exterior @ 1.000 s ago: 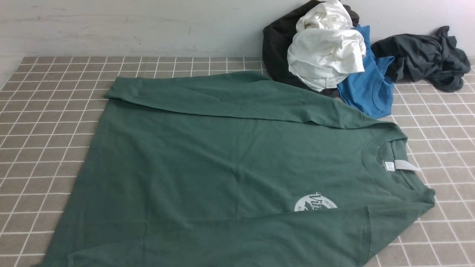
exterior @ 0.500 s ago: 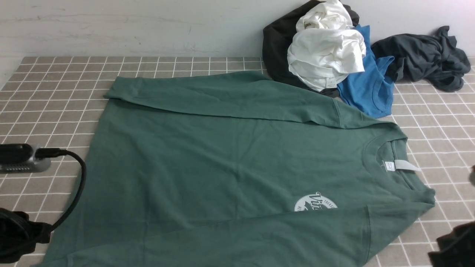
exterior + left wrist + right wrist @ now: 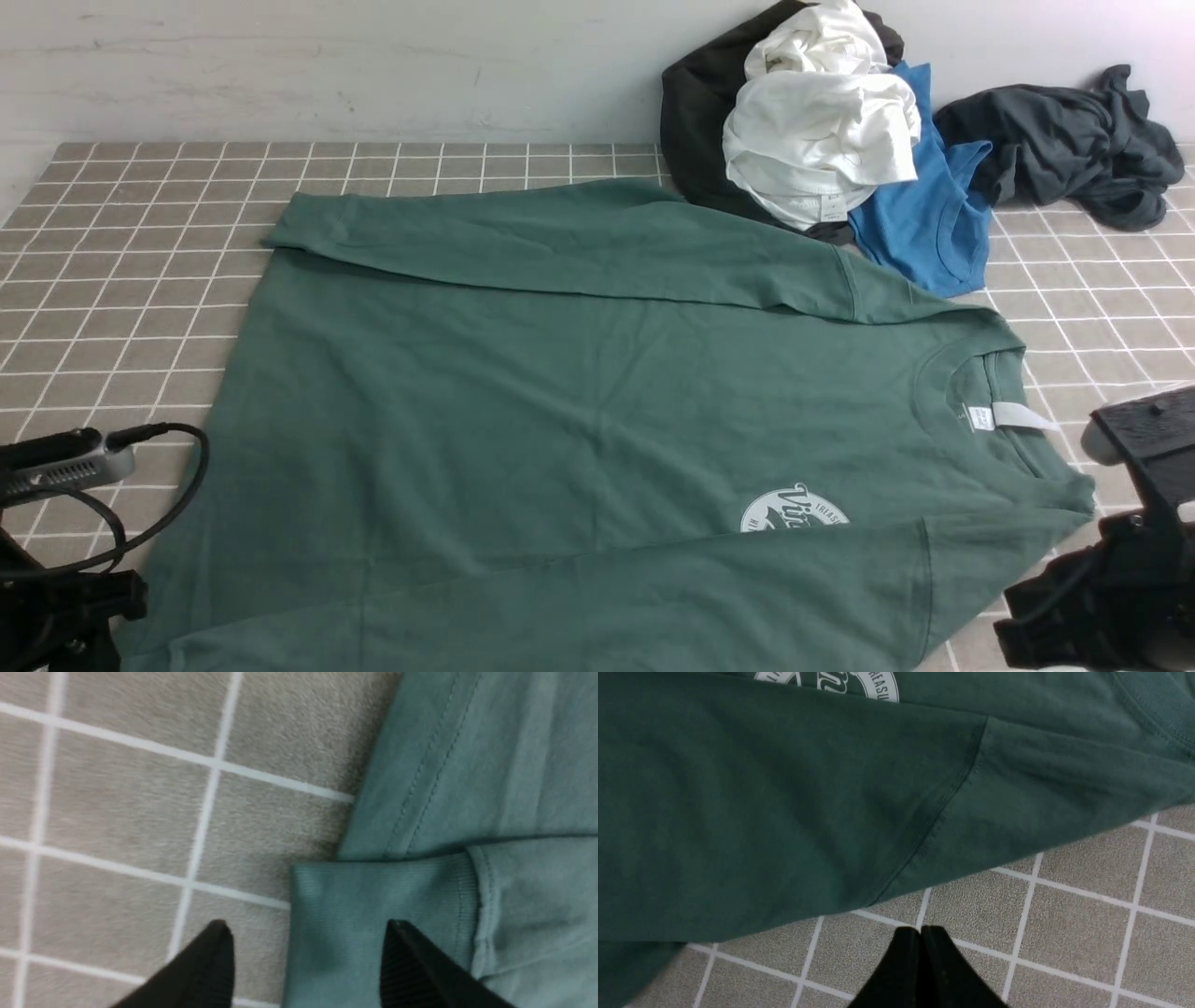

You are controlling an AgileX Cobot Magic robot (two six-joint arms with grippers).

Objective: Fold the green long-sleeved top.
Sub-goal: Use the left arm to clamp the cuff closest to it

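- Across the beige, white-gridded table cover the dark green cotton long-sleeved top was laid flat. Its long axis ran left to right, with the collar toward the right arm, the hem toward the left, and both sleeves already folded along the body.
- The left gripper was seen with jaws parted and empty. The end of the near sleeve's ribbed cuff lay between its 2 fingers; contact could not be told.
- The right gripper was closed on nothing, over bare tile just beside the near shoulder seam.
- The left arm was judged better placed. The right jaws would need opening before the shoulder edge could be taken.
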